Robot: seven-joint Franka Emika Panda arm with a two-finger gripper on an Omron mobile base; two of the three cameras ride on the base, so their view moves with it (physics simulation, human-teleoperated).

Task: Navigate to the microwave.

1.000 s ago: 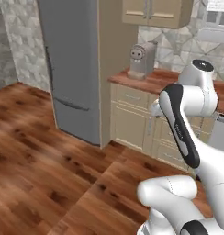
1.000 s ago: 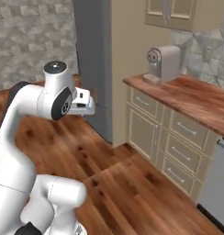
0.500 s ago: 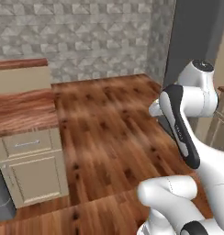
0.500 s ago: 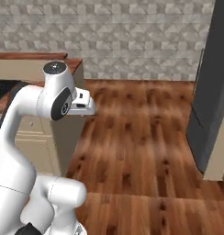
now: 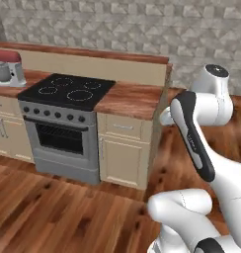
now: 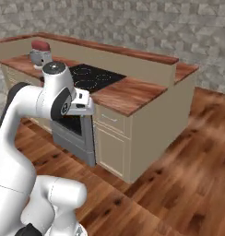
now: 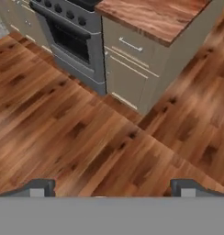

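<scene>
The microwave is out of view. My gripper hangs folded in front of the arm, above the wooden floor. It is open, its two dark fingertips stand far apart and nothing is between them. In the right base view the hand juts out from the upper arm toward the range. The hand peeks out from behind the arm in the left base view.
A steel range oven with a black cooktop is set in a cream kitchen island with a wooden counter and a raised back ledge. A red and grey stand mixer stands left of it. Open wooden floor lies to the right.
The whole picture has swung round as the base turned: the fridge and the coffee machine counter are gone, and the island with the range now faces me. The arm keeps its pose.
</scene>
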